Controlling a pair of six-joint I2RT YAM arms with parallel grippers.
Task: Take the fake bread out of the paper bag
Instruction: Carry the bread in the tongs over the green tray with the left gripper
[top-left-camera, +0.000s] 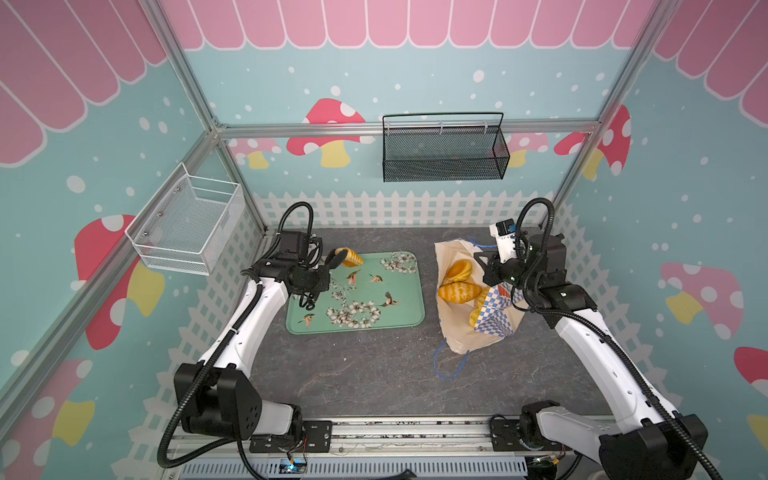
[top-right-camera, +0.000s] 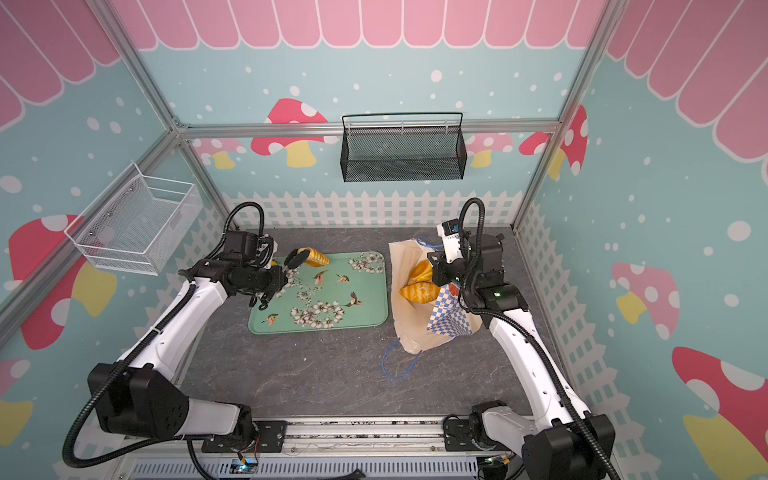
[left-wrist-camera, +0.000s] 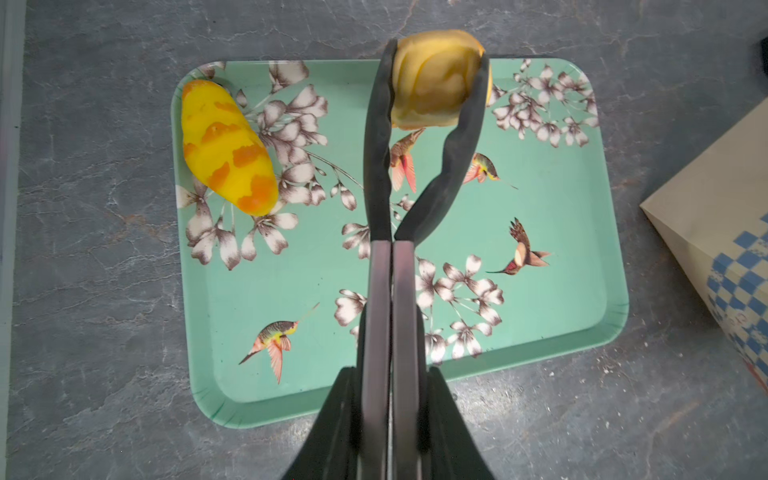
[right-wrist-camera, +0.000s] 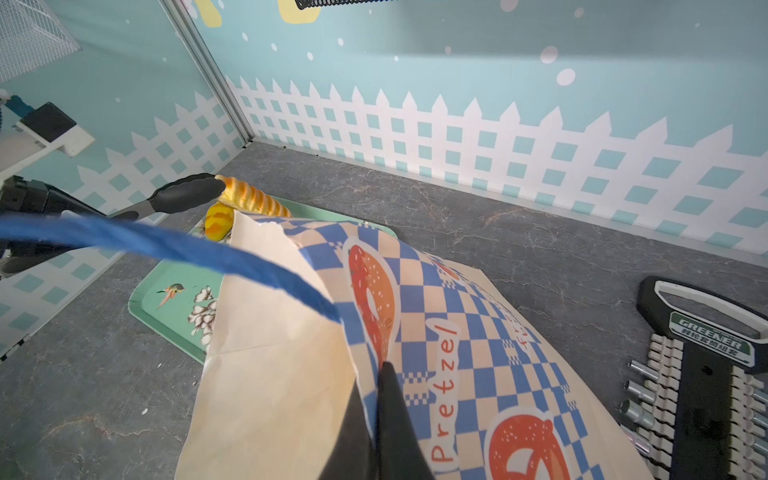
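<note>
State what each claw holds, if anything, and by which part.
Left claw grips a ridged roll by one end. Right claw pinches the paper bag by its checkered rim.

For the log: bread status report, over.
Left end effector shut on ridged roll over tray edge; right end effector shut on paper bag rim; more bread inside bag; nothing blocking.
</note>
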